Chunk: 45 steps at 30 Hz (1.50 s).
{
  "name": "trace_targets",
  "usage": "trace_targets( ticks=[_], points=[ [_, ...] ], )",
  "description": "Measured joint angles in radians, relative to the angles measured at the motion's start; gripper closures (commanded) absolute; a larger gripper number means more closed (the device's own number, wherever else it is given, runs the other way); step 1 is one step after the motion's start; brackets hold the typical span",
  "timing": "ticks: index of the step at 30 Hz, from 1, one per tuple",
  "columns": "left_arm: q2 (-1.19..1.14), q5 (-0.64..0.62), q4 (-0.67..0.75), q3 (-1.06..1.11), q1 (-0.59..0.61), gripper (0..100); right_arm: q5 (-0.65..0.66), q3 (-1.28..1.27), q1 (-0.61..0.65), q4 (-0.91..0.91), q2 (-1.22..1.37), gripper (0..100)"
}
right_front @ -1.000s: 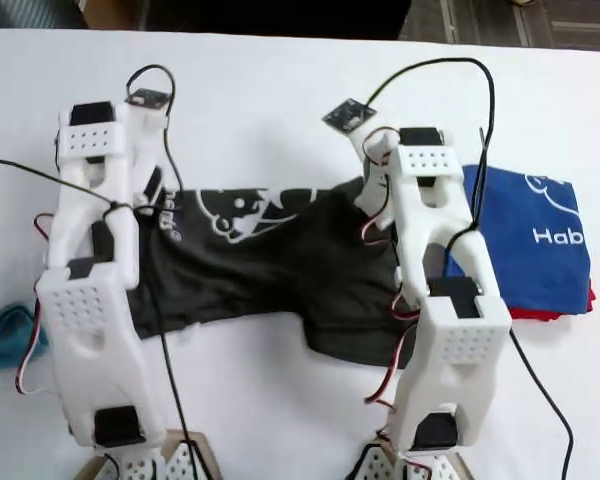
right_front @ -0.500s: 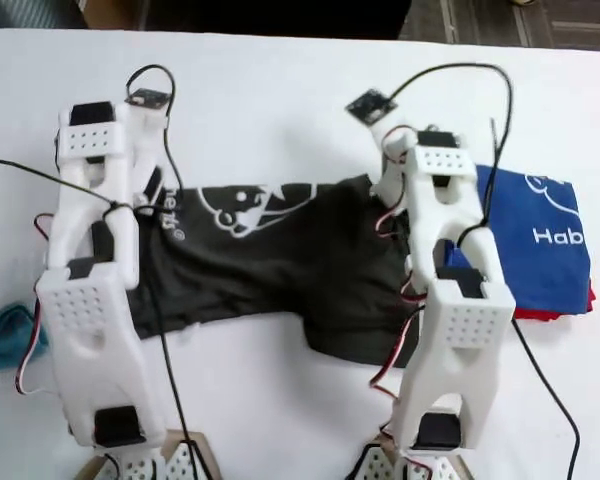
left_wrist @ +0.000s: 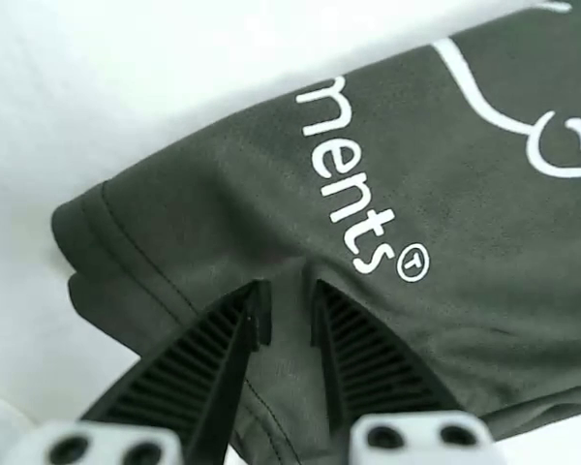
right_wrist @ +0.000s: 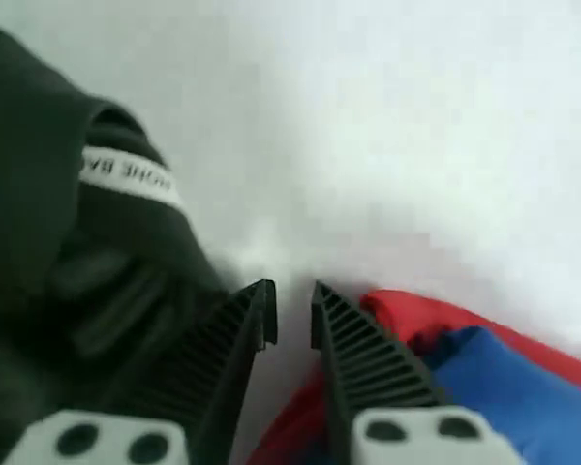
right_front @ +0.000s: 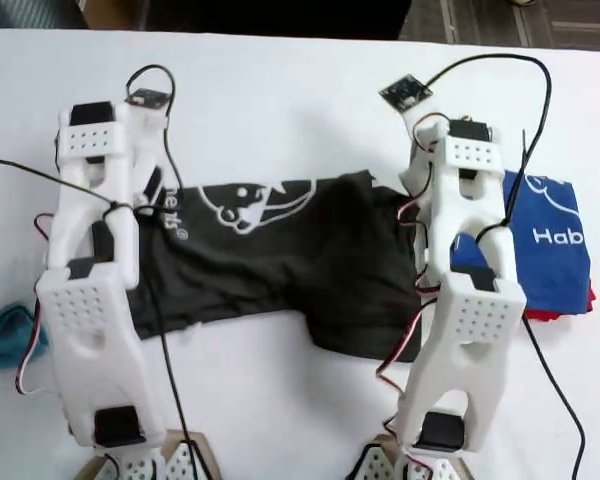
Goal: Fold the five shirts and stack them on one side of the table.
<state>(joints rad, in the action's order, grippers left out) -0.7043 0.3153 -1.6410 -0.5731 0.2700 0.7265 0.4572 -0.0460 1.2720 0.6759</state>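
Right arm swung off black shirt toward blue shirt; right jaws open, empty. Left jaws pinch hem, anchoring shirt.

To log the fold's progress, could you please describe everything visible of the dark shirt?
The dark shirt lies rumpled and folded in half lengthwise across the table. It looks like soft knit with a white print, stitched hem and neck label. The left tool pinches a pucker near the lettering; the right tool hangs off its other end.
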Motion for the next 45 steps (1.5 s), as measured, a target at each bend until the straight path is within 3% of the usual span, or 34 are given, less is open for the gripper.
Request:
trace_targets(
  ticks=[5, 11, 23, 26, 30, 37, 45],
  points=[
    [0.0, 0.0, 0.0, 0.0, 0.0, 90, 0.003, 0.002, 0.103, 0.173, -0.055, 88.2],
    [0.0, 0.0, 0.0, 0.0, 0.0, 90, 0.003, 0.002, 0.172, 0.157, -0.061, 88.2],
    [0.0, 0.0, 0.0, 0.0, 0.0, 90, 0.003, 0.046, 0.172, -0.035, 0.117, 90.1],
    [0.0, 0.0, 0.0, 0.0, 0.0, 90, 0.003, 0.103, 0.14, -0.037, 0.13, 97.8],
    [0.0, 0.0, 0.0, 0.0, 0.0, 90, 0.003, 0.21, 0.071, -0.025, 0.138, 96.5],
    [0.0, 0.0, 0.0, 0.0, 0.0, 90, 0.003, 0.301, 0.011, 0.069, 0.138, 95.4],
    [0.0, -0.002, 0.0, 0.0, 0.0, 90, 0.003, 0.301, 0.08, 0.391, 0.107, 93.1]
  ],
)
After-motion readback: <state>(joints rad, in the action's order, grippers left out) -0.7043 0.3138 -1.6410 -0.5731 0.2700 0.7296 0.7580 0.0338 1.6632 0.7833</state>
